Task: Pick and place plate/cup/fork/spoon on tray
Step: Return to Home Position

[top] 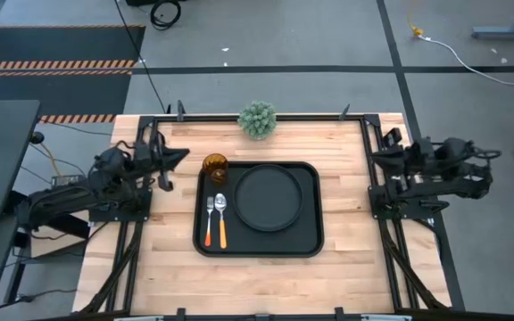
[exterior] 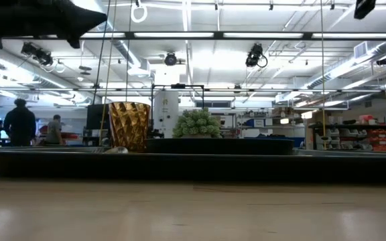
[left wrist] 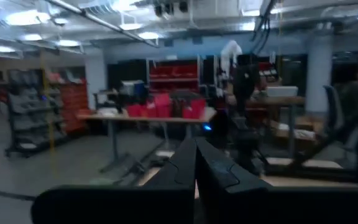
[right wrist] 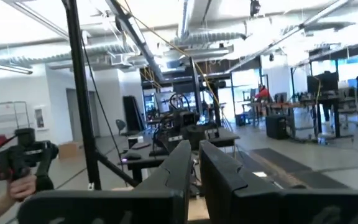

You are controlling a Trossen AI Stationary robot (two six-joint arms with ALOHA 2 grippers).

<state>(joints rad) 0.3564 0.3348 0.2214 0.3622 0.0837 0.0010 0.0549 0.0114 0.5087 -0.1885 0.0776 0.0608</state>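
The black rectangular tray lies in the middle of the table. On it rest the round black plate, the amber cup upright at the tray's far left corner, and the fork and spoon side by side at the tray's left. The cup also shows in the low view. My left gripper is raised at the table's left edge, shut and empty. My right gripper is raised at the right edge, shut and empty.
A green spiky ball plant stands at the table's far edge, behind the tray. Bare wooden table lies near the front edge. People stand in the room beyond; a hand holds a dark device.
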